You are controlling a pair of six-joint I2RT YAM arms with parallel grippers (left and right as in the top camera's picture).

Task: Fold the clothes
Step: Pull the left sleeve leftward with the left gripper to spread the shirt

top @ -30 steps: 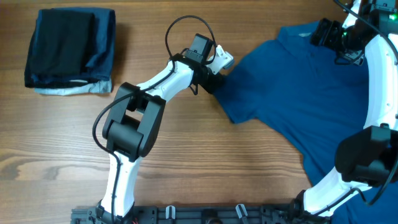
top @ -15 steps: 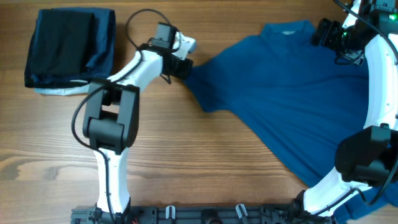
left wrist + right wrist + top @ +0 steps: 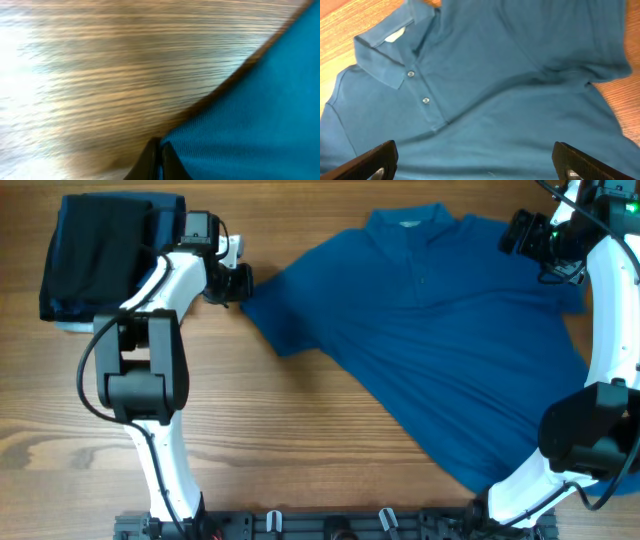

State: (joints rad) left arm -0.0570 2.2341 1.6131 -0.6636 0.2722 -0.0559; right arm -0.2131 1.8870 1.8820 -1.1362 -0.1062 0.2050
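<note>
Blue soft fabric is covering the right half of the wooden table (image 3: 330,450): the polo shirt (image 3: 440,330) is lying face up and spread out diagonally, its collar (image 3: 405,220) pointing toward the far edge and its lower part reaching the near right, next to the base of the right arm. One sleeve (image 3: 275,305) is stretching out leftward to a point.

The left gripper (image 3: 243,283) is meeting that point, with its jaws pressed together on the fabric. In the left wrist view, which is blurred, the left gripper (image 3: 157,160) is pinching what appears to be the sleeve's edge, with bare wood grain above and to the left of it.

The right gripper (image 3: 515,235) is hanging over the far right part of the shirt. Seen from its wrist, the right gripper (image 3: 475,165) is standing spread wide, its two dark fingers (image 3: 375,160) sitting at the lower corners of the view with nothing between them but the cloth below. The same view is showing the collar (image 3: 380,55) lying flat and two small buttons (image 3: 410,74) on the placket.

At the far left corner a stack of dark garments (image 3: 110,260) is resting folded, a pale edge showing at its near side, just beside the left arm's wrist.
</note>
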